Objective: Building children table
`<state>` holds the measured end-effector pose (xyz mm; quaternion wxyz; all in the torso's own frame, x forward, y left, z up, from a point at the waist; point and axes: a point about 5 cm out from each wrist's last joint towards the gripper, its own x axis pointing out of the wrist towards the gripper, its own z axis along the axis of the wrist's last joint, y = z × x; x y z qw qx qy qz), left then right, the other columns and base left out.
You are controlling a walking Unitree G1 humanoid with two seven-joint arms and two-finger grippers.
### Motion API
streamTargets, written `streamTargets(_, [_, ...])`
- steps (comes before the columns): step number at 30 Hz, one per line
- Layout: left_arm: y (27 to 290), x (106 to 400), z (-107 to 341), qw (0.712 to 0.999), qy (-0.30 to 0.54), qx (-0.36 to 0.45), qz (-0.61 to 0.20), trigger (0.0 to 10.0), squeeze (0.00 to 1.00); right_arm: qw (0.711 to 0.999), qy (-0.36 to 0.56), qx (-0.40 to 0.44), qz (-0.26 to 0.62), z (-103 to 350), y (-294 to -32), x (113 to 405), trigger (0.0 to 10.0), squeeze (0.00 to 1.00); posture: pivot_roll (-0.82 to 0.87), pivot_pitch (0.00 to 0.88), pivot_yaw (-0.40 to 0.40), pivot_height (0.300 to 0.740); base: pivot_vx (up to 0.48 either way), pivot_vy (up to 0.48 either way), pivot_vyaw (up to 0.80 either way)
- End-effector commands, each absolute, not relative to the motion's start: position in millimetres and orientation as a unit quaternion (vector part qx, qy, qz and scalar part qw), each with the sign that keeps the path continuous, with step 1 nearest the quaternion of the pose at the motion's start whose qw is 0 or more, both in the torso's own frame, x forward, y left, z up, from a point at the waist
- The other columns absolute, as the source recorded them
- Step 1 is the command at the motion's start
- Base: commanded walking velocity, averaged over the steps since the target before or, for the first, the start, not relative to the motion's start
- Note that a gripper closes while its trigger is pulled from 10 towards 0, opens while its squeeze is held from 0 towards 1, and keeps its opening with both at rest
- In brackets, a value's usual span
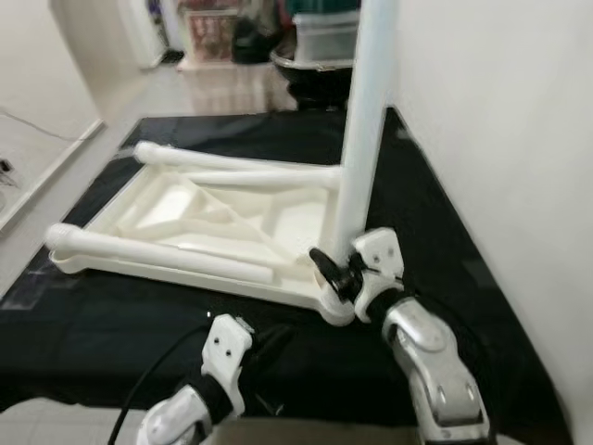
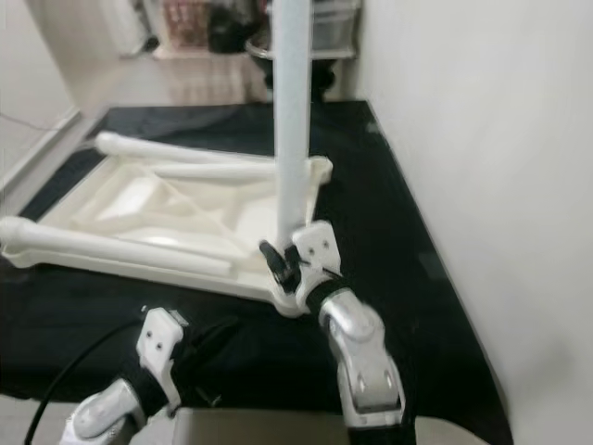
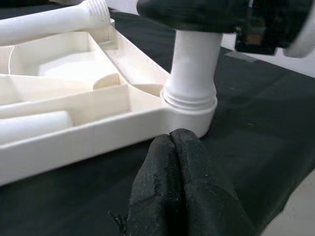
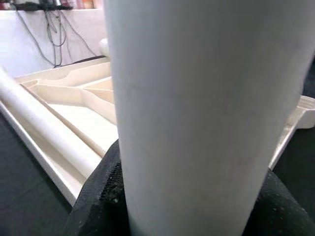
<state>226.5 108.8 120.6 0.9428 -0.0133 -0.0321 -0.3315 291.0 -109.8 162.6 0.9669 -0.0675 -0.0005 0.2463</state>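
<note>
White plastic at centre frame: the upturned tabletop [image 1: 199, 218] lies on the black cloth [image 1: 111, 324], and we see one table leg [image 1: 363, 120] standing upright in its near right corner socket. Our right gripper [image 1: 335, 271] is clamped round that leg low down. Our left gripper [image 3: 173, 187], lower centre, has its fingers pressed together, holding nothing, just beside the corner.

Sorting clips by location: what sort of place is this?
Probably a home room: an upturned white table top on a black-covered table beside a plain wall, with storage bins behind.
</note>
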Motion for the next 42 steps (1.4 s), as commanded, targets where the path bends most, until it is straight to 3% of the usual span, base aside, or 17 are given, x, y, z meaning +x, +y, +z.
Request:
streamTargets(1, [110, 226, 116, 0.941, -0.017, -0.016, -0.337, 10.0, 0.00, 0.954, 0.117, -0.060, 0.269, 118, -109, 284, 0.0, 0.00, -0.02, 0.164, 0.042, 0.740, 0.000, 0.000, 0.00])
streamTargets(4, [109, 227, 116, 0.939, -0.017, -0.013, -0.342, 10.0, 0.00, 0.955, 0.120, -0.060, 0.263, 118, -105, 283, 0.0, 0.00, -0.02, 0.159, 0.040, 0.740, 0.000, 0.000, 0.00])
streamTargets(5, [109, 227, 116, 0.942, -0.020, -0.012, -0.334, 10.0, 0.00, 0.953, 0.102, -0.051, 0.280, 127, -101, 288, 10.0, 1.00, -0.02, 0.152, 0.034, 0.740, 0.000, 0.000, 0.00])
streamTargets(9, [109, 229, 117, 0.946, -0.024, -0.012, -0.323, 10.0, 0.00, 0.946, 0.076, -0.037, 0.314, 142, -94, 294, 10.0, 1.00, -0.02, 0.149, 0.027, 0.740, 0.000, 0.000, 0.00])
streamTargets(11, [108, 230, 117, 0.946, -0.025, -0.013, -0.322, 10.0, 0.00, 0.904, 0.055, -0.016, 0.423, 167, -87, 295, 10.0, 1.00, -0.02, 0.147, 0.028, 0.740, 0.000, 0.000, 0.00])
streamTargets(12, [108, 230, 117, 0.946, -0.025, -0.013, -0.323, 10.0, 0.00, 0.885, 0.035, -0.036, 0.463, 176, -86, 294, 10.0, 0.00, -0.03, 0.145, 0.031, 0.740, 0.000, 0.000, 0.00])
streamTargets(15, [107, 230, 117, 0.946, -0.025, -0.013, -0.324, 10.0, 0.00, 0.872, 0.022, -0.052, 0.487, 182, -86, 293, 10.0, 0.00, -0.03, 0.145, 0.031, 0.740, 0.000, 0.000, 0.00])
streamTargets(18, [107, 230, 116, 0.944, -0.024, -0.014, -0.328, 10.0, 0.00, 0.817, 0.002, -0.084, 0.571, 195, -93, 297, 10.0, 0.00, -0.02, 0.141, 0.035, 0.740, 0.000, 0.000, 0.00])
streamTargets(24, [106, 230, 116, 0.944, -0.023, -0.013, -0.328, 10.0, 0.00, 0.807, 0.010, -0.102, 0.581, 196, -104, 315, 10.0, 0.00, -0.01, 0.138, 0.031, 0.740, 0.000, 0.000, 0.00])
streamTargets(28, [105, 230, 116, 0.945, -0.023, -0.012, -0.327, 10.0, 0.00, 0.785, 0.014, -0.090, 0.612, 201, -110, 326, 10.0, 0.00, -0.01, 0.136, 0.029, 0.740, 0.000, 0.000, 0.00])
streamTargets(31, [104, 230, 115, 0.945, -0.023, -0.012, -0.327, 10.0, 0.00, 0.778, 0.023, -0.078, 0.623, 203, -113, 330, 0.0, 0.00, 0.00, 0.133, 0.029, 0.740, 0.000, 0.000, 0.00])
streamTargets(42, [103, 229, 114, 0.944, -0.022, -0.015, -0.327, 10.0, 0.00, 0.774, 0.021, -0.065, 0.630, 197, -124, 334, 0.0, 0.00, -0.01, 0.134, 0.030, 0.740, 0.000, 0.000, 0.00])
